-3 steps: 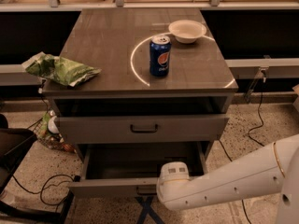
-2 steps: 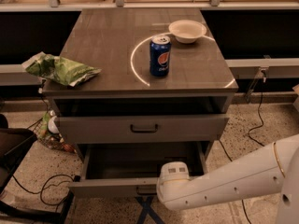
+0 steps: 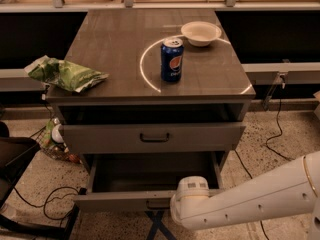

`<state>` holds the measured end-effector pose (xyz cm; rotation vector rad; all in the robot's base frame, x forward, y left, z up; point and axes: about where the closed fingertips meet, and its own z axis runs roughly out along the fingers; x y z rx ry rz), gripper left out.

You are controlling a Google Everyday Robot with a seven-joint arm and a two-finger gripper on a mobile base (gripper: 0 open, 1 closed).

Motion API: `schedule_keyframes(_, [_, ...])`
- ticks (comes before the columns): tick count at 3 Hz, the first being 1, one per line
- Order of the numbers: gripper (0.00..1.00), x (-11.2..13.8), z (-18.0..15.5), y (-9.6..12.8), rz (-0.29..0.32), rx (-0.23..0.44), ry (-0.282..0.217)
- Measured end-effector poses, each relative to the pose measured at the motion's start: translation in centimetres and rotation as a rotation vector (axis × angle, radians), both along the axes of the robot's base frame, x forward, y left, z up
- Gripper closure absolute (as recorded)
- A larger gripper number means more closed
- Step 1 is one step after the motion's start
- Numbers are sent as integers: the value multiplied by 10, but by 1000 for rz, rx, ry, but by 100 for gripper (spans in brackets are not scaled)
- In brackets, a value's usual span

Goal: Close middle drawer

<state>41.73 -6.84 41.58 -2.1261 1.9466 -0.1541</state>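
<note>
The middle drawer (image 3: 125, 201) is the lower grey tray of the cabinet. It stands pulled out toward me, its bare dark floor (image 3: 150, 176) showing and its small dark handle (image 3: 158, 204) on the front panel. My gripper (image 3: 186, 200) is at the end of the white arm that comes in from the lower right. It sits against the right part of the drawer's front panel, next to the handle. The arm's round white wrist hides the contact point.
The upper grey drawer front (image 3: 152, 138) with a black handle sits above. On the cabinet top (image 3: 115, 49) stand a blue soda can (image 3: 171, 59), a white bowl (image 3: 201, 33) and a green chip bag (image 3: 62, 74). Cables lie on the speckled floor (image 3: 272, 139); a dark object (image 3: 15, 159) stands at left.
</note>
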Motion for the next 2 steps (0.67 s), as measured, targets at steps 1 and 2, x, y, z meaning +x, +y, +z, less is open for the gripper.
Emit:
schedule_keyframes(1, [100,-42,3,-7,22,5,80])
schedule_keyframes(2, [100,-71,-6,-14,8,-7,151])
